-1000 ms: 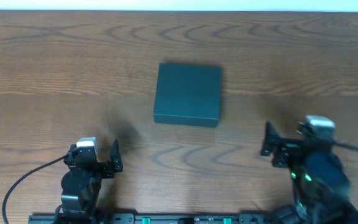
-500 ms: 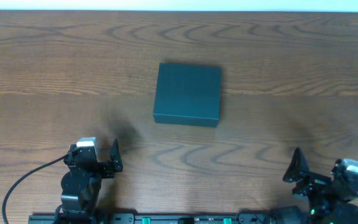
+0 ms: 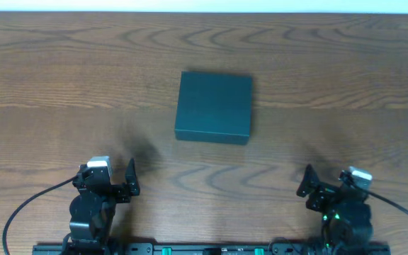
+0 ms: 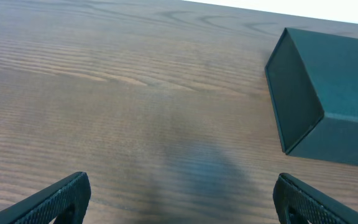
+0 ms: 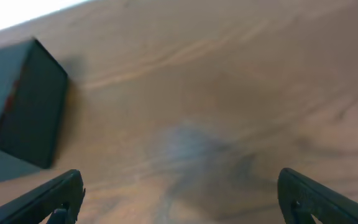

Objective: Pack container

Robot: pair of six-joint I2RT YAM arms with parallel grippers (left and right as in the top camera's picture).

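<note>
Nearest me, along the table's front edge, are my two arms. My left gripper (image 3: 107,177) has its black fingers spread wide and holds nothing. In the left wrist view its two fingertips (image 4: 61,196) sit in the bottom corners with only bare wood between them. My right gripper (image 3: 331,185) is also wide apart and empty, and the right wrist view (image 5: 179,183) shows the same gap over bare wood. Only the overhead view shows the black cables (image 3: 27,205) looping off each arm and a small green light (image 3: 335,212) on the right arm.

Under both grippers is the brown wood-grain table (image 3: 62,85).

Farther out is the container (image 3: 214,106), a dark teal-black matte rectangular cardboard box. It lies flat and closed in the middle of the table, between my two grippers left to right and well apart from both. From overhead I see its whole top and its near wall as a narrow strip. The left wrist view has it at upper right (image 4: 334,93), showing the top and two walls, cut off by the picture's right edge. The right wrist view has it at the far left (image 5: 23,106), blurred, with a faint reddish mark (image 5: 8,102) on its side that is too smeared to read.

Beyond the box, a pale strip (image 3: 204,6) runs along the table's far edge.
</note>
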